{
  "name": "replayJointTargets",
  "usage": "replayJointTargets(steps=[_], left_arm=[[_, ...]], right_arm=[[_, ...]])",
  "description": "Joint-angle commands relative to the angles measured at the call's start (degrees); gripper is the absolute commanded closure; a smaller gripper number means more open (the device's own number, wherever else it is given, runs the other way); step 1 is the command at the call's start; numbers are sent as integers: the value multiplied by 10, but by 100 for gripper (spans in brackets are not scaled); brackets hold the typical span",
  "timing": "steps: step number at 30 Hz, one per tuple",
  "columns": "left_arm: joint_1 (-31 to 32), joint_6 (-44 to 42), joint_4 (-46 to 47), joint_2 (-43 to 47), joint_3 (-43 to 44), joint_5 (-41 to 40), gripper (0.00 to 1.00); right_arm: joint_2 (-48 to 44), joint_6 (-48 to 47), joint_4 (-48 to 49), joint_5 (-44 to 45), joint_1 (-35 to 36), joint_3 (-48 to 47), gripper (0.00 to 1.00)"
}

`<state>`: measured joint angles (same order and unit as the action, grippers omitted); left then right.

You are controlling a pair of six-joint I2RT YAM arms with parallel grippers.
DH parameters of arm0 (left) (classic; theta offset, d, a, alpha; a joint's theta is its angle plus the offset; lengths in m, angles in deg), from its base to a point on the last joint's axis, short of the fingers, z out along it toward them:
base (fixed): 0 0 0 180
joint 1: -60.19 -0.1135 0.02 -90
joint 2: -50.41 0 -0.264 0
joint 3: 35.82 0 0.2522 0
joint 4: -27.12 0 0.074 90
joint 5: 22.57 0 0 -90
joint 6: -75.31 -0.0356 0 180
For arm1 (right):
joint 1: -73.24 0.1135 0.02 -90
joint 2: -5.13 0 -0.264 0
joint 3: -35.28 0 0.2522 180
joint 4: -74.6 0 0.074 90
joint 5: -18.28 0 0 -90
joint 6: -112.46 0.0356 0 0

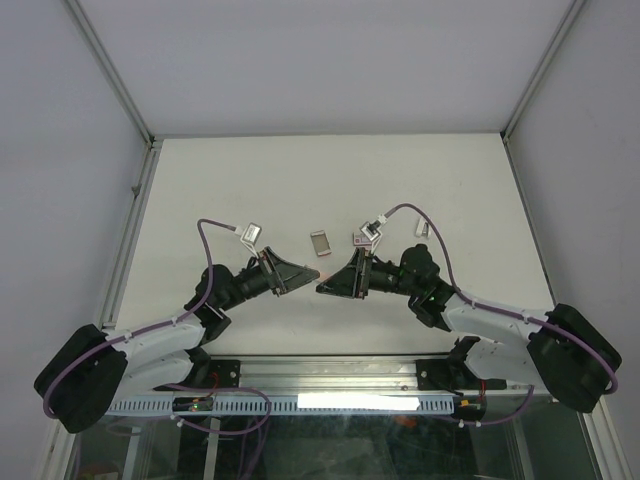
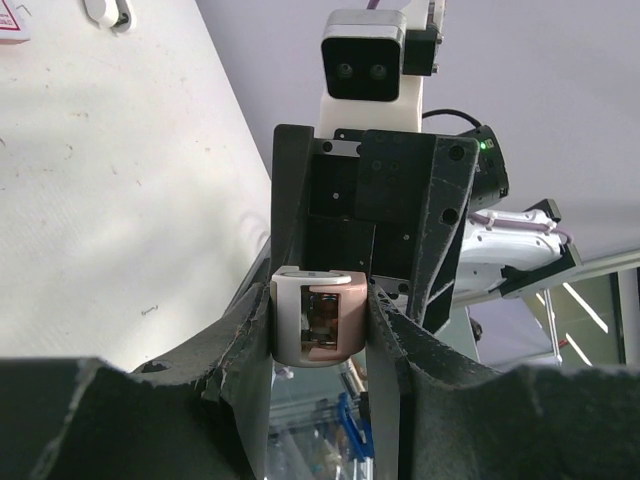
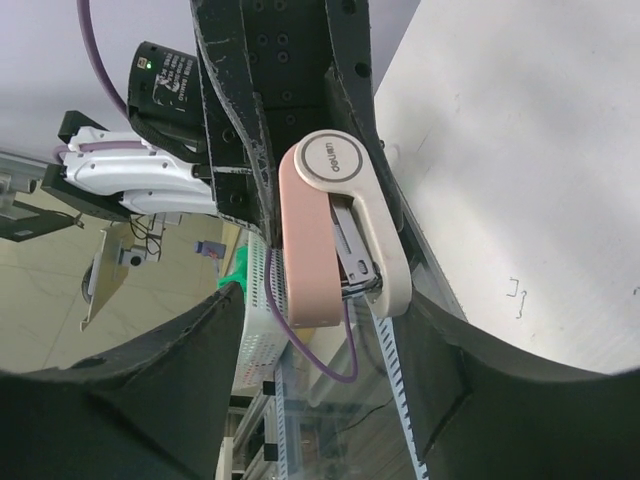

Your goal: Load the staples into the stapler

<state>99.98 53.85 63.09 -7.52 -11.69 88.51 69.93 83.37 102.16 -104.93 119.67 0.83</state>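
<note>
Right now your stapler (image 3: pixel 335 240) is off the table, held in the air between the two grippers at about the middle of the workspace. Its pale pink half and white half meet at a round hinge and splay slightly, with metal showing in the gap. Your left gripper (image 2: pixel 320 335) has it: both fingers (image 2: pixel 385 350) press on its sides. Your right gripper (image 3: pixel 328 300) faces it nose to nose. Its fingers are spread wide on either side of the stapler's free end, and the right wrist view shows a gap only on the left side.

The staples (image 1: pixel 320 242) lie flat on the table, just beyond the two grippers and slightly left of where they meet. A small bent staple (image 3: pixel 515 293) lies loose on the surface to the right of the stapler. A small white object (image 1: pixel 423 230) sits further right; you cannot tell what it is.

The table (image 1: pixel 300 180) is matt white with faint scuffs and specks. Plain pale walls (image 1: pixel 300 60) enclose it, with aluminium posts (image 1: pixel 110 70) at the corners. Along the near edge runs a metal rail (image 1: pixel 340 402) with a bright strip, and there is glass below it.

Your left arm (image 1: pixel 170 335) reaches in from the near left and your right arm (image 1: pixel 490 320) from the near right. Both are bent low, with wrists turned inward so the grippers point at each other. A purple cable loops over each wrist.
</note>
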Motion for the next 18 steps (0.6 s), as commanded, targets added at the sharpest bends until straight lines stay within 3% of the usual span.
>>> replayJointTargets(steps=[1,5,13,18], left_arm=[[-1,7,42,-10,-12,-13,71],[-1,8,52,-16,-14,-5,70],[-1,16,68,-24,-18,-3,69],[-1,25,77,-23,-22,0,70]], right_arm=[[-7,28,75,19,2,-7,35],[-3,41,74,33,2,-7,34],[15,67,94,49,2,1,47],[32,75,115,56,2,2,43]])
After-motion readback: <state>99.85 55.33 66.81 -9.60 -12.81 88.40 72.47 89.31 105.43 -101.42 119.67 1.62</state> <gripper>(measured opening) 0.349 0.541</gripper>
